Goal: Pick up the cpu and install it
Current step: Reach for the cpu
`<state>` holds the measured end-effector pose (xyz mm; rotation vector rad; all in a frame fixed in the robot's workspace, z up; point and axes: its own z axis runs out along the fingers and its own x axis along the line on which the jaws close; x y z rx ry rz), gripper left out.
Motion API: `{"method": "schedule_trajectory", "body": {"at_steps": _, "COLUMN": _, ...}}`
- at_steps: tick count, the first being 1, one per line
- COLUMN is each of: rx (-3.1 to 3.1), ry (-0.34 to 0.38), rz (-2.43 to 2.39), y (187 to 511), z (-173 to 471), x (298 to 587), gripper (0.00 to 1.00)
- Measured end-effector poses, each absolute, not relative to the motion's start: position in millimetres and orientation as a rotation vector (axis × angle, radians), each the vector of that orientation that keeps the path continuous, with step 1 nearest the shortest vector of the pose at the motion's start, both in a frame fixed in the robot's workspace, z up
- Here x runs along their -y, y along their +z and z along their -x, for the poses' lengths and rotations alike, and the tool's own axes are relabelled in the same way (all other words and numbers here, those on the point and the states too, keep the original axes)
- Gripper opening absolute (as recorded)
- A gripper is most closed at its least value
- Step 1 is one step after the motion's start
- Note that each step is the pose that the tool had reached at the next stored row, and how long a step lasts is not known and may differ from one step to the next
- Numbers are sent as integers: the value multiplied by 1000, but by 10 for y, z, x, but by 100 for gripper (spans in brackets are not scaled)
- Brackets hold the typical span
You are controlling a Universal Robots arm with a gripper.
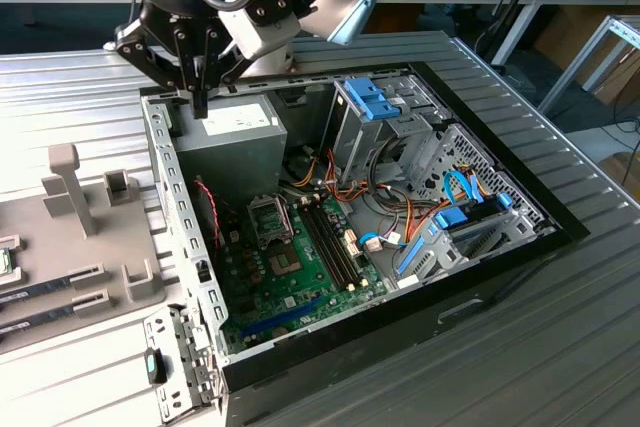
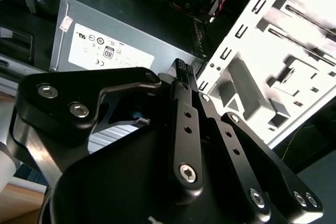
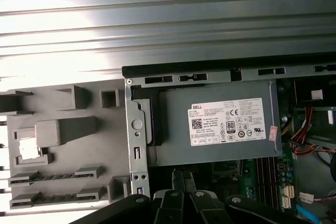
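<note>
Hanging in the upper left of the exterior view, the gripper [image 1: 201,99] points straight down over the corner of the grey power supply [image 1: 225,142]. Its two black fingers are pressed together, and nothing is visible between them. In the second wrist view the gripper [image 2: 181,67] ends in a ribbed tip just above the labelled face of the power supply [image 2: 121,32]. In the first wrist view the gripper [image 3: 184,180] sits at the box's edge, near the case wall.

The power supply fills the upper left corner of the open computer case [image 1: 182,222], which lies on its side on the ribbed metal counter [image 1: 540,347]. Below it in the exterior view lies the green motherboard [image 1: 275,282], with its socket frame [image 1: 262,214] close under the power supply. Blue drive brackets [image 1: 375,102] and orange cables sit toward the exterior view's right.

Outside the case, on the exterior view's left, a grey holder tray [image 1: 100,282] rests on the counter. The cpu [image 3: 26,148] lies flat in a recess of this tray, beside a raised block, shining bright. In the exterior view the cpu [image 1: 4,259] is cut off by the left edge, well apart from the gripper.
</note>
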<state>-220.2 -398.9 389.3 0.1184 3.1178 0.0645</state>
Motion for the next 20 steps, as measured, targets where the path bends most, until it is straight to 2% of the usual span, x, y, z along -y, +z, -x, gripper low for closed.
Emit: {"method": "schedule_trajectory", "body": {"at_steps": 20, "rx": -3118, "ry": 65, "rz": -118, "y": 3890, "z": 2274, "x": 3989, "gripper": 11}}
